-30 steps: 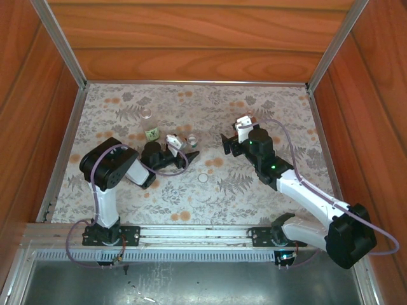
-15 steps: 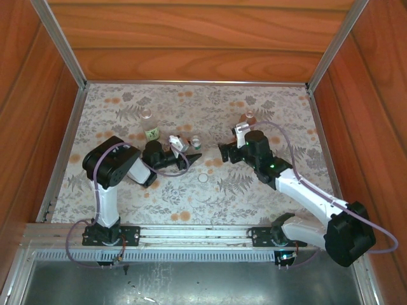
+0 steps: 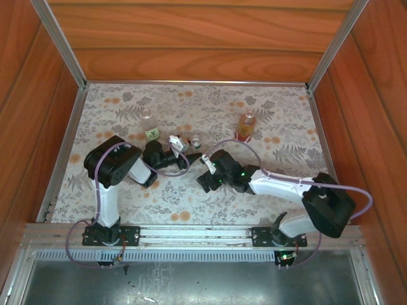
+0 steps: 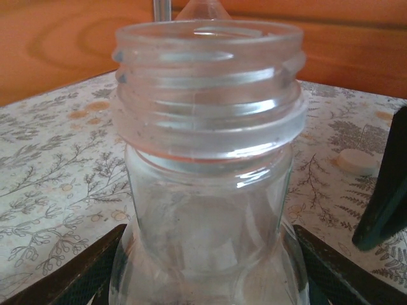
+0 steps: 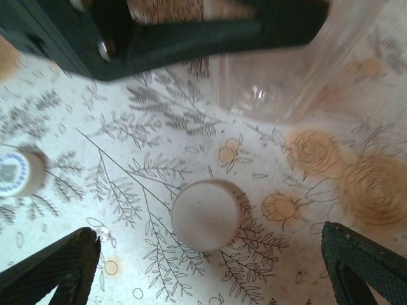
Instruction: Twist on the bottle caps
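Wood-panelled walls (image 3: pixel 203 57) box in a flower-printed worktop (image 3: pixel 165 194), and the two arms work close together near its middle. Nearest the bases, the right gripper (image 5: pixel 208 257) hangs low over the worktop with its jaws spread wide and empty. A white cap (image 5: pixel 205 214) lies flat on the worktop right between its fingers (image 5: pixel 54 270), touched by neither. The wide stance looks chosen so that both fingers can drop past the cap's rim before closing. Picking up this cap seems to be the step in hand.

Just beyond the right gripper, the left gripper (image 3: pixel 181 151) is closed on the body of a clear bottle (image 4: pixel 206 95), gripping low down with a finger on each side. The bottle stands upright, its threaded neck bare and open at the top. Holding it low leaves the neck free for a cap. It should also steady the bottle against the twist that screwing would put on it. From the left wrist, the cap sits on the worktop off to one side of the bottle, apart from it.

Farther out, beyond the left gripper, a green-labelled bottle (image 3: pixel 151 133) stands on the worktop. Well beyond the right gripper, an amber bottle (image 3: pixel 247 125) stands upright. Both are apart from the grippers, and whether they carry caps is too small to tell.
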You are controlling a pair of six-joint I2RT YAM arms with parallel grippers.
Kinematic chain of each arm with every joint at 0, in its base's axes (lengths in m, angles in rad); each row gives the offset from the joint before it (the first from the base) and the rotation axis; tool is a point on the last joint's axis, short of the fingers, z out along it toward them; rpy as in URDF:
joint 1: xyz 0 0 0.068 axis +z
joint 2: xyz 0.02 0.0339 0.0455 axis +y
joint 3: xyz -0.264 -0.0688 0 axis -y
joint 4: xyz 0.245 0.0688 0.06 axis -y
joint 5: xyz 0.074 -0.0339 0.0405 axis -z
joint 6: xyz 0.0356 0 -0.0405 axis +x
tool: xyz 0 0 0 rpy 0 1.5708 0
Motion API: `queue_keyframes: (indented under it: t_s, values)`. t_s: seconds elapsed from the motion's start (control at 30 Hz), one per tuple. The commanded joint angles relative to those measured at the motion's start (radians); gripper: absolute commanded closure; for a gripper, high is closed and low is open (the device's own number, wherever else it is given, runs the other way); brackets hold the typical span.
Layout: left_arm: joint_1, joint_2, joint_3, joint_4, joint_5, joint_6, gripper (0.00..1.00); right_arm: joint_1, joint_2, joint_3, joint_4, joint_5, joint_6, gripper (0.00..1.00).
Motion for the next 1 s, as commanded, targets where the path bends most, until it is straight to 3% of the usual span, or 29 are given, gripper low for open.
queue_keyframes:
  t_s: [0.0, 0.17, 0.37, 0.47, 0.8, 0.97]
  values:
    - [0.016, 0.008, -0.019, 0.006, -0.025, -0.016, 0.36, 0.018, 0.075, 0.029, 0.030, 0.036, -0.017, 0.05]
    - [0.021, 0.009, -0.024, 0.006, -0.025, -0.017, 0.36, 0.020, 0.151, 0.058, 0.020, 0.075, 0.003, 0.09]
    - [0.020, 0.003, -0.030, 0.006, -0.019, -0.014, 0.36, 0.020, 0.206, 0.090, -0.016, 0.153, 0.066, 0.23]
    - [0.021, 0.000, -0.036, 0.006, -0.012, -0.009, 0.36, 0.017, 0.207, 0.091, -0.024, 0.188, 0.092, 0.33]
    - [0.021, -0.007, -0.041, 0.005, 0.010, -0.004, 0.36, -0.001, 0.180, 0.064, -0.017, 0.186, 0.111, 0.50]
    - [0.021, -0.005, -0.045, 0.005, 0.030, 0.014, 0.36, -0.007, 0.181, 0.065, -0.029, 0.205, 0.126, 0.53]
